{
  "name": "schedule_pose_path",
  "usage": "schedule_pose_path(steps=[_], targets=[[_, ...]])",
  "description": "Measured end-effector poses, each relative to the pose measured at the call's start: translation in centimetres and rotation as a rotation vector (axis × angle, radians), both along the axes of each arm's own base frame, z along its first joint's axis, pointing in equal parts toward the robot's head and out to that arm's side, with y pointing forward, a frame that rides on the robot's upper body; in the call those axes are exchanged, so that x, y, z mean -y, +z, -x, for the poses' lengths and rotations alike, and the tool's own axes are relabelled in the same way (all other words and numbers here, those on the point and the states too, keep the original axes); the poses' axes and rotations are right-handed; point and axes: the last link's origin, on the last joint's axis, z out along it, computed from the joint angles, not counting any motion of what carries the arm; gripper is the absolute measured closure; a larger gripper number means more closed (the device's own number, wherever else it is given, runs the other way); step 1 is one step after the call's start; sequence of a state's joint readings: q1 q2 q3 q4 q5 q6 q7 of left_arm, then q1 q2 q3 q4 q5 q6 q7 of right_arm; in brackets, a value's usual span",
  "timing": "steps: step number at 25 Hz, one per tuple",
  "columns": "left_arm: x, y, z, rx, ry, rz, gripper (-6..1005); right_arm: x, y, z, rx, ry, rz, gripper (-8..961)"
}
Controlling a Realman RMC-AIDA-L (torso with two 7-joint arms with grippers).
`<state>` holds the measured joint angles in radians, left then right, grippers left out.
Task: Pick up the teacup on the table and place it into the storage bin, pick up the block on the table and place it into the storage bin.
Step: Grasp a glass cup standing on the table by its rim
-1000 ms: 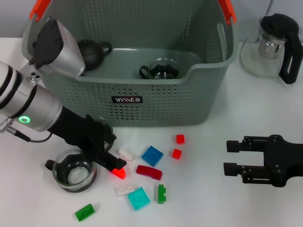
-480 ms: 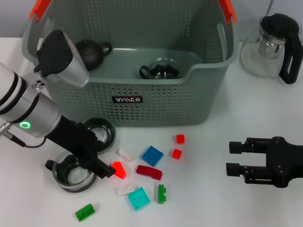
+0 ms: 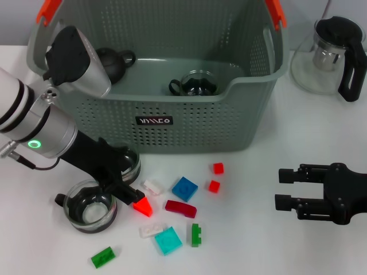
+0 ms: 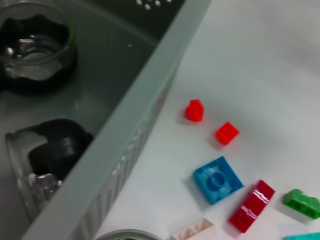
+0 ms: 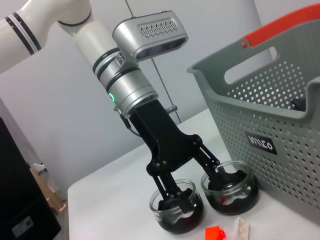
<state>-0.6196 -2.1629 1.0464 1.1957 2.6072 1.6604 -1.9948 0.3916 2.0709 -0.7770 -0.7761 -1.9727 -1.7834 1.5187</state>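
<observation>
Left pincer point(image 3: 117, 186): low over the surface point(image 3: 258, 240) in front of the bin, fingers spread apart, one over each of two glass cups; it holds nothing firmly that can be seen.
Near cup point(image 3: 90, 205): upright on the surface, a finger dipping into or against its rim; the right wrist view shows it beside the other cup.
Far cup point(image 3: 127, 162): upright, just in front of the bin wall, partly hidden by the arm, the other finger at its rim.
Bin point(image 3: 172, 123): grey-green perforated basket at the back of the surface, orange handle ends, black label on its front wall.
Inside bin: a glass cup point(image 3: 198, 83) and a second one lying on its side on the floor.
Blocks: loose on the surface in front of the bin, among them a red block point(image 3: 143, 207) just beside the left pincer's fingertip, a blue block point(image 3: 184, 188), a dark red block point(image 3: 180, 208), a teal block point(image 3: 167, 240) and a green block point(image 3: 102, 257).
Right pincer point(image 3: 287, 192): well apart on the right, well above the surface, fingers open and empty.
Glass pot point(image 3: 330, 54): right of the bin, black lid and handle.
</observation>
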Motion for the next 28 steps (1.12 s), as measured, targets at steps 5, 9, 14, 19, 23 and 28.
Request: schedule_pose_path(steps=[5,9,14,19,23,28], targets=[[0.0,-0.2,0.4,-0.020,0.007,-0.005,218,0.0,0.0,0.0,0.000,0.000,0.000,252],[0.3,-0.6,0.7,-0.047,0.013,0.022,225,0.0,0.0,0.0,0.001,0.000,0.000,252],[1.0,-1.1,0.9,-0.056,0.020,0.075,234,-0.1,0.0,0.0,0.001,-0.001,0.000,253],[1.8,-1.0,0.7,-0.044,0.036,0.131,243,-0.1,0.0,0.1,0.000,0.000,0.002,253],[1.5,-0.9,0.8,-0.050,0.033,0.106,251,-0.1,0.0,0.0,0.002,-0.002,-0.001,254],[1.1,-1.4,0.7,-0.063,0.011,0.088,260,-0.1,0.0,0.1,0.001,-0.001,-0.001,252]])
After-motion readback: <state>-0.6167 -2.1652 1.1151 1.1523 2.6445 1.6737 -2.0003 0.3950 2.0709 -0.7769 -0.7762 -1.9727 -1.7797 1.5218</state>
